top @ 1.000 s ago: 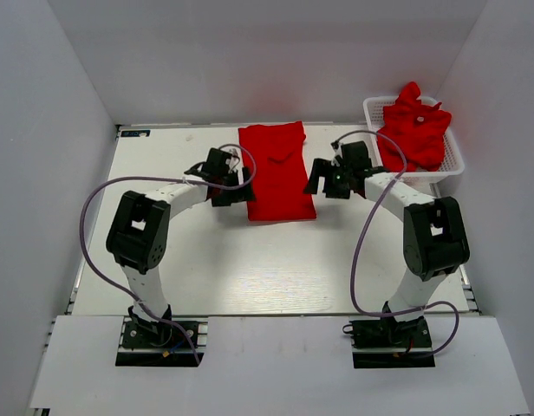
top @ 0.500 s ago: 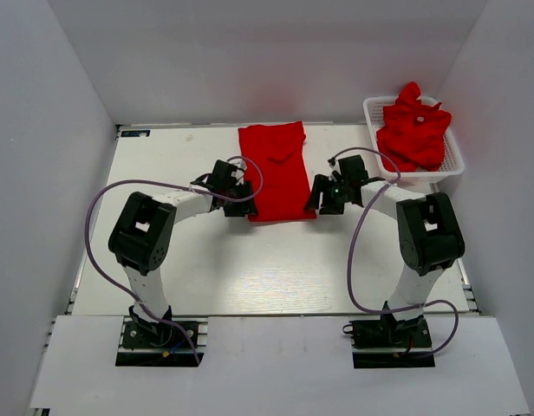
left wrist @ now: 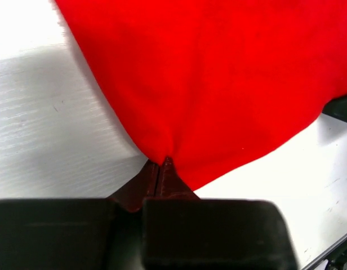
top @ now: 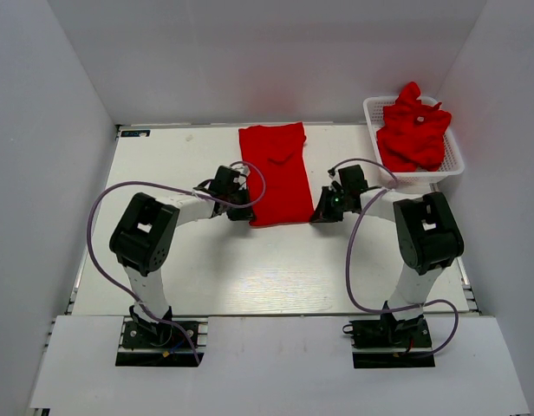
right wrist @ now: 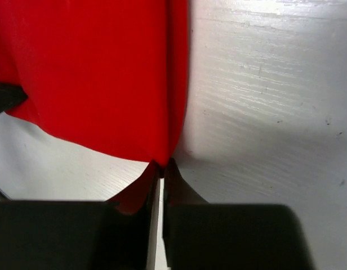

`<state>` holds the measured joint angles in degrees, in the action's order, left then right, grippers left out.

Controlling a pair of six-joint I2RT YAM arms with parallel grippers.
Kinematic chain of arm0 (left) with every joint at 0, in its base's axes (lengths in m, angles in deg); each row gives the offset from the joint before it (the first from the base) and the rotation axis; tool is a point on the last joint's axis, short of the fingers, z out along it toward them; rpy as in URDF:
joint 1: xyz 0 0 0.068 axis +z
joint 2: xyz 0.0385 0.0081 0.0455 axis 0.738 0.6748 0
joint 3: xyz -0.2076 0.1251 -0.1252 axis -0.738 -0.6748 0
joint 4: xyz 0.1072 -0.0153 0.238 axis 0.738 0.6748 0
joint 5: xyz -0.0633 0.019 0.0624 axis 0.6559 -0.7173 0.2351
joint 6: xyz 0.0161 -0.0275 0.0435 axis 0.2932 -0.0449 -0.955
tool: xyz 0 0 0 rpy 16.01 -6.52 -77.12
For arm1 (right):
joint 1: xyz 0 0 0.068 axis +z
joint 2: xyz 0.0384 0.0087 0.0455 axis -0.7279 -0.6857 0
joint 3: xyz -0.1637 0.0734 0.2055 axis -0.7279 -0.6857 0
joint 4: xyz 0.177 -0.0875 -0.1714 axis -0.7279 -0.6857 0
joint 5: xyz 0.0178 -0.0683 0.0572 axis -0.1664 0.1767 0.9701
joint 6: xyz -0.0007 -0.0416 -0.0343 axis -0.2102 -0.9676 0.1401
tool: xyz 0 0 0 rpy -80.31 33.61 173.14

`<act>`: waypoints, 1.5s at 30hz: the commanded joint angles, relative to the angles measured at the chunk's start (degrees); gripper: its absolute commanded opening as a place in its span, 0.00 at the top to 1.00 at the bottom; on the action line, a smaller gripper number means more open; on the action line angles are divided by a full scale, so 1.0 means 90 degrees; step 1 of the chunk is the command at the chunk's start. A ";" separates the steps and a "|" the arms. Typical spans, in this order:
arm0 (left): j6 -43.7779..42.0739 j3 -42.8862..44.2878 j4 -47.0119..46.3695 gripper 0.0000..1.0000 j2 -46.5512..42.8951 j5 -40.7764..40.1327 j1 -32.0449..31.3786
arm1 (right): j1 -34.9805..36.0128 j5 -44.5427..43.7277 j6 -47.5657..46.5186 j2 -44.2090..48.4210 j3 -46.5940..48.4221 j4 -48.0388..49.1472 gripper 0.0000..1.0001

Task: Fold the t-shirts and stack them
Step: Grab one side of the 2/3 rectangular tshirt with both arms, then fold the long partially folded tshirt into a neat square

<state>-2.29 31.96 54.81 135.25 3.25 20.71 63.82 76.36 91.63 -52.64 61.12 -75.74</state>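
T-shirt (top: 276, 173) of plain red cloth lies folded into a long strip at the middle back of the white table (top: 250, 269), while more red shirts (top: 414, 130) sit heaped in the white mesh basket (top: 372, 117) at the far right corner, well apart from it. The left gripper (left wrist: 161, 164) has its fingers pressed together on the strip's near left corner, the cloth drawn to a point between the tips, and the right gripper (right wrist: 161, 166) pinches the near right corner the same way.
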 commanded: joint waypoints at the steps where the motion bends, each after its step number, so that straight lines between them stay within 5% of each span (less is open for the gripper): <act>1: -0.0053 -0.0027 0.0419 1.00 -0.0085 -0.0049 -0.0121 | 0.0004 0.0135 0.0030 0.0016 -0.0102 0.0208 1.00; 8: 0.0064 -0.0543 0.0964 1.00 -0.1312 0.0136 -0.0307 | 0.0072 0.0166 -0.0097 0.1577 -0.1417 0.0365 1.00; 15: 0.0269 -0.1306 0.1736 1.00 -0.2905 0.1014 -0.0669 | 0.0160 0.0077 -0.0068 0.4559 -0.2893 -0.0874 1.00; 21: 0.0347 -0.1141 0.2518 0.94 -0.3835 0.1338 -0.0913 | 0.0199 -0.0098 -0.0087 0.5951 -0.2313 -0.2330 1.00; 27: 0.0347 -0.0301 0.2450 0.91 -0.3767 0.1329 -0.0981 | 0.0199 -0.0313 -0.0233 0.5770 -0.1637 -0.2087 1.00; 33: 0.0648 0.0373 0.2791 0.98 -0.3552 0.0138 -0.0893 | 0.0160 -0.0557 -0.0175 0.5077 -0.1158 -0.1365 1.00; 36: 0.1000 0.0529 0.2976 0.98 -0.3552 -0.1733 -0.0893 | 0.0170 -0.0772 -0.0214 0.4618 -0.0661 -0.1121 1.00; 45: 0.1079 0.1096 0.3007 0.98 -0.2732 -0.2832 -0.0708 | 0.0141 -0.0850 -0.0478 0.2800 0.0824 -0.1101 1.00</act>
<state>7.05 39.83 80.10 109.00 -14.84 13.00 65.72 71.59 89.31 -24.38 64.36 -87.30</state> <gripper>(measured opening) 0.069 0.022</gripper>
